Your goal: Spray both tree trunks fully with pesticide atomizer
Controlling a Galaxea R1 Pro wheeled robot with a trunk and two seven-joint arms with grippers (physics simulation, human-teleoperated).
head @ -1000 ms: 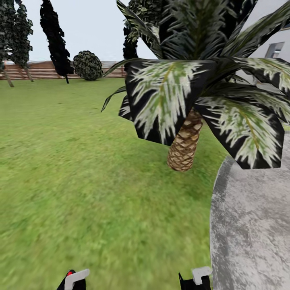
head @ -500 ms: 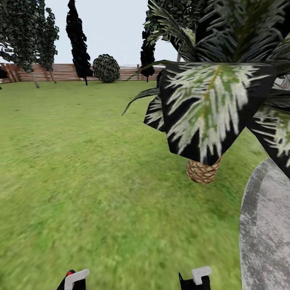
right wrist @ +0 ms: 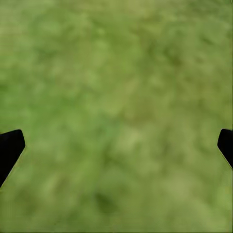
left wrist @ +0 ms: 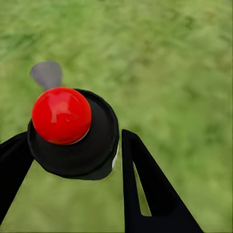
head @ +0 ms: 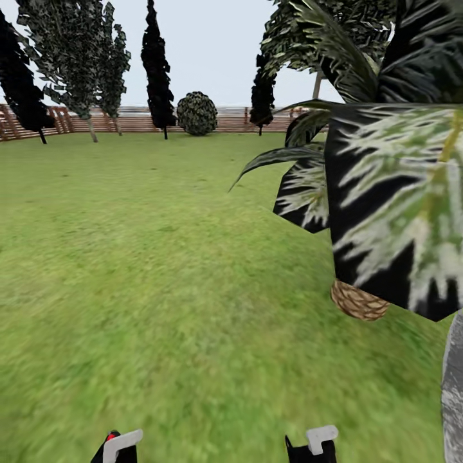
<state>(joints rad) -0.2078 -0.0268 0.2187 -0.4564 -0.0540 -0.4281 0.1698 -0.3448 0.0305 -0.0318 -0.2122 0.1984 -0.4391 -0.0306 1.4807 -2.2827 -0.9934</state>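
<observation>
The pesticide atomizer (left wrist: 61, 115), black with a round red top, sits between the black fingers of my left gripper (left wrist: 73, 145), which is shut on it over grass. Low in the head view, the left gripper (head: 119, 447) shows a sliver of the red top (head: 112, 437). My right gripper (right wrist: 116, 145) is open over bare lawn, also seen low in the head view (head: 316, 444). Far off at the back left, trees with green blocky crowns (head: 71, 51) on pale leaning trunks (head: 92, 132) stand by the fence. No spray shows.
A palm with big dark fronds (head: 386, 199) and a scaly brown trunk base (head: 357, 301) stands close at the right. A grey patio edge (head: 453, 392) is at the far right. Dark cone trees (head: 157, 64), a round bush (head: 197, 113) and the slatted fence (head: 135, 122) line the back.
The whole head view has swung left: the palm and patio have slid toward the right edge, and more fence and trees show at the left. Both grippers hold the same pose.
</observation>
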